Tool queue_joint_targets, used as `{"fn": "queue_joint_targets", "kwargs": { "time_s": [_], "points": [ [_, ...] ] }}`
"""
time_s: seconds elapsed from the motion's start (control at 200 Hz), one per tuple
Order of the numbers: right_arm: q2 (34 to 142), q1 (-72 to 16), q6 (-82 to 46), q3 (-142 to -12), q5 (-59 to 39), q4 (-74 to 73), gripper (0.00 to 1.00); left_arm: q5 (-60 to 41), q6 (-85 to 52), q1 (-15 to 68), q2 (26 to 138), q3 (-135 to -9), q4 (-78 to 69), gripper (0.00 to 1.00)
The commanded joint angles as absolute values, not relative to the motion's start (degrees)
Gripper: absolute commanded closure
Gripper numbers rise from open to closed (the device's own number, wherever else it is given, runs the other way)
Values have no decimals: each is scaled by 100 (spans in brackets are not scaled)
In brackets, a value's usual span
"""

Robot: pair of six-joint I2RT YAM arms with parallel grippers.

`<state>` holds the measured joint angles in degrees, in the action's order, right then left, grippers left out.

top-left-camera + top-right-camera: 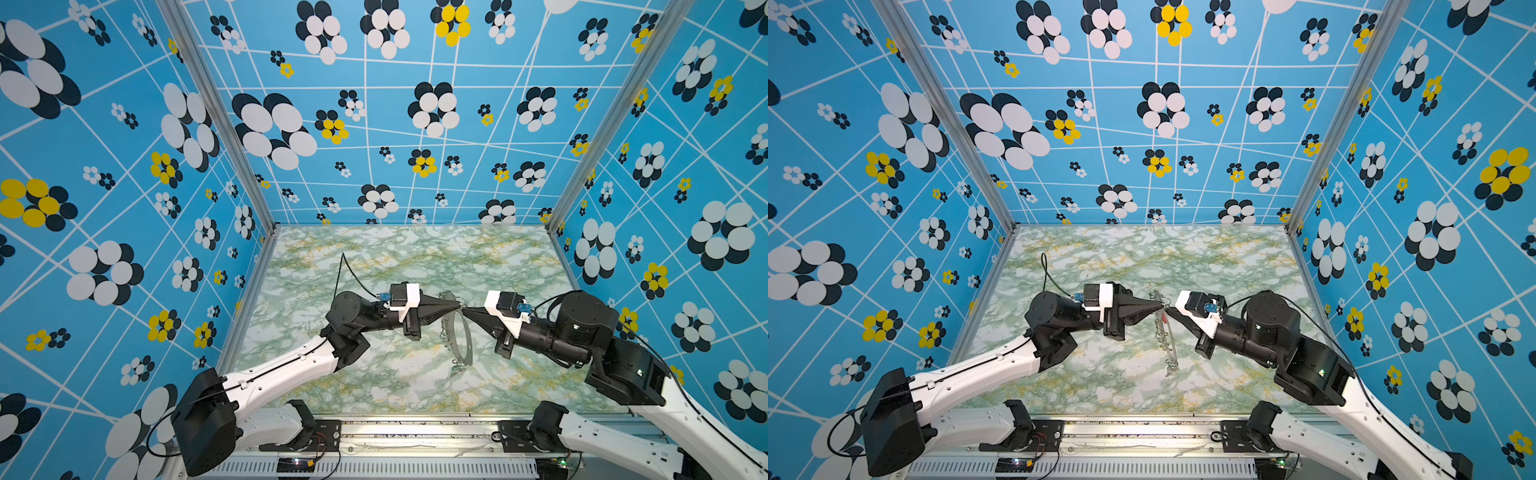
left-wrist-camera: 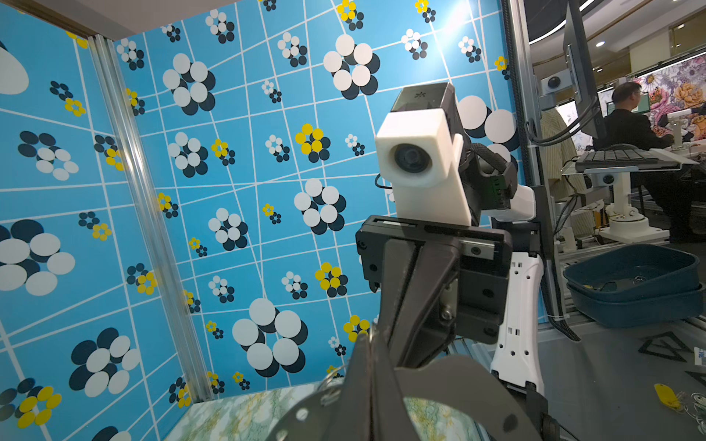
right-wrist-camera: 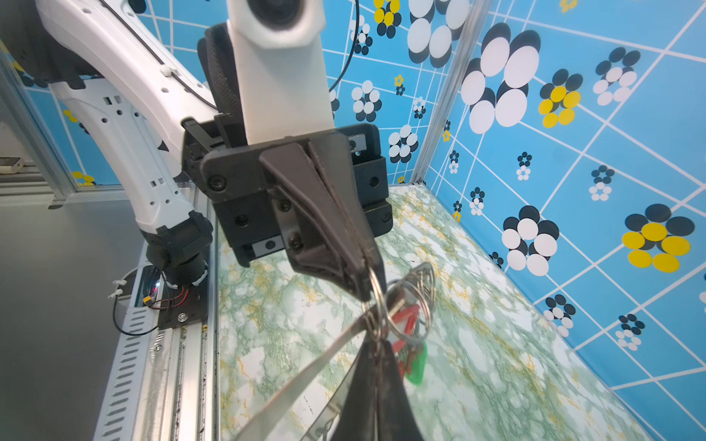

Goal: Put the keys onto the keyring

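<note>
In both top views the left gripper (image 1: 458,308) and right gripper (image 1: 468,312) meet tip to tip, holding the crescent keyring (image 1: 470,345) clear above the marbled bench (image 1: 519,270). Left wrist view: the plate spreads beneath jaws pressed together. Right wrist view: both jaws pinch its silver rings (image 3: 382,301), where red and green key tags (image 3: 412,322) hang.

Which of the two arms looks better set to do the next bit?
Right, probably. The left gripper pinches the keyring, holding it hanging. The right gripper is shut on it too, beside the red tag and green tag, so it could work one on.
</note>
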<state>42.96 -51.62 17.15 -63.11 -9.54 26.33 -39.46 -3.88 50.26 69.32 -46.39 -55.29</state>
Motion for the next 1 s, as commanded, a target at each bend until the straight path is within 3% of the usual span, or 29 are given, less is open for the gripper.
{"fn": "queue_joint_targets", "kwargs": {
  "time_s": [0.0,0.565,0.635,0.7,0.994],
  "points": [
    [4356,-5194,1611,-6447,-1331,2452,100,-3897,-343,4991,6844,-4676,-5708,100],
    [4629,-5203,1330,-6389,-2360,2566,100,-3853,-404,4979,6917,-4667,-5902,100],
    [4472,-5201,1365,-6368,-2129,2681,79,-3878,-426,4952,6889,-4657,-5891,100],
    [4314,-5194,1420,-6386,-1829,2823,68,-3942,-461,4915,6860,-4649,-5880,100],
    [4068,-5186,1697,-6691,-1320,3193,66,-4211,-826,4843,6929,-4641,-6130,100]
  ]
}}
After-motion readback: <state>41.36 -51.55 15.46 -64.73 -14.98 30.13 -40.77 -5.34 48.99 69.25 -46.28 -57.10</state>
